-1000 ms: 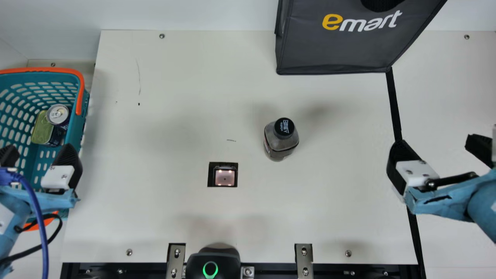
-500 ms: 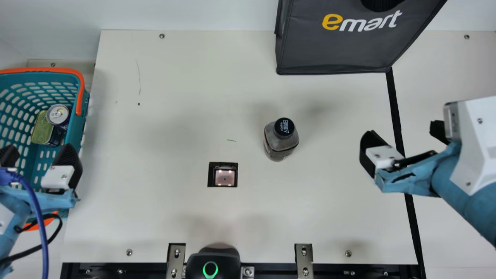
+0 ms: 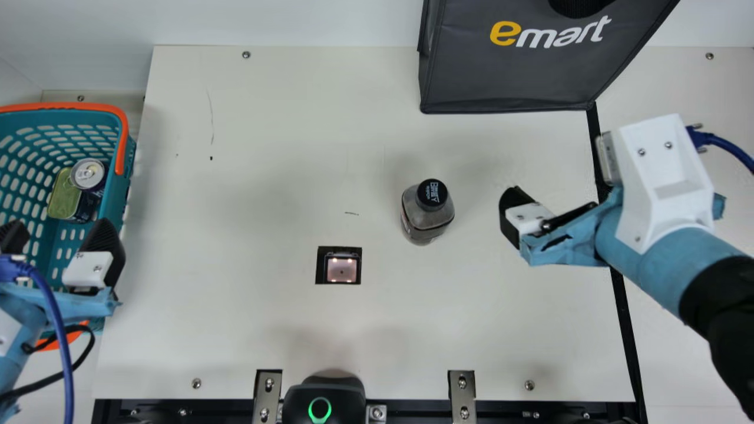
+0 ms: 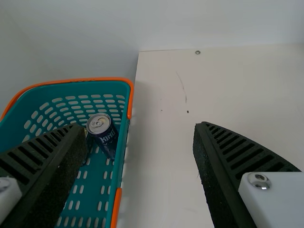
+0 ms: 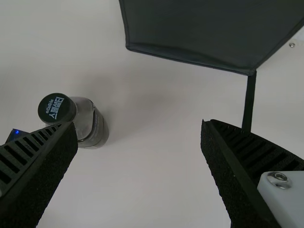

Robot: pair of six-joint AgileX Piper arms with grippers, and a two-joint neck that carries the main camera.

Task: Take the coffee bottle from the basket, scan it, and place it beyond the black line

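Black-capped, long axis vertical, the coffee bottle (image 3: 426, 215) is stood short of the black line (image 3: 625, 330), farther from it than the nearer right gripper (image 5: 137, 122), whose jaws, like those of the left gripper (image 4: 138, 124), are held apart, so a reach away from that line seems needed.

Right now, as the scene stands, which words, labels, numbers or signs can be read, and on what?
"emart": on the dark grey fabric bag.
Round black bottle cap: white lettering, too small to read surely.
Dark blue metal can: pale lettering, too blurred to read surely.
No readable numbers.
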